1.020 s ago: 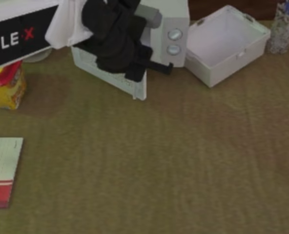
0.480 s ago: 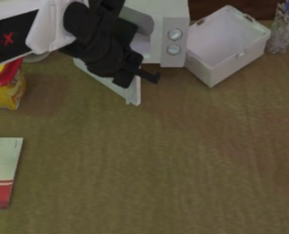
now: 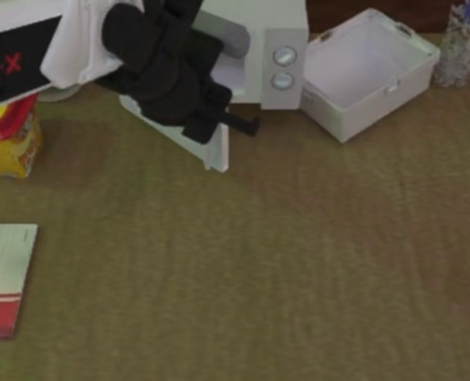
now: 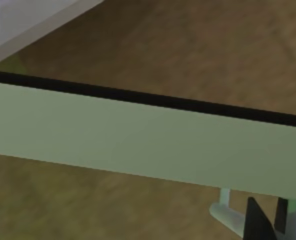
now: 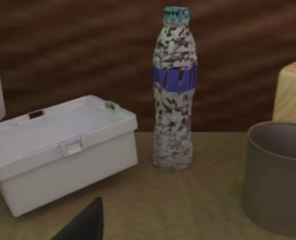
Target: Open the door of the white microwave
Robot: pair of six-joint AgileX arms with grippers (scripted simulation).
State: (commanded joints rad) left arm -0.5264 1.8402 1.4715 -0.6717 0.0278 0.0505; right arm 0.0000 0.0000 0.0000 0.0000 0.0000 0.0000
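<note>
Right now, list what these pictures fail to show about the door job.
- Left tool: top view, the arm's black wrist covers its grip on the door; open or shut unclear.
- Microwave inside: top view, hidden behind the arm.
- Right tool: only a dark tip at the right wrist view's edge.
</note>
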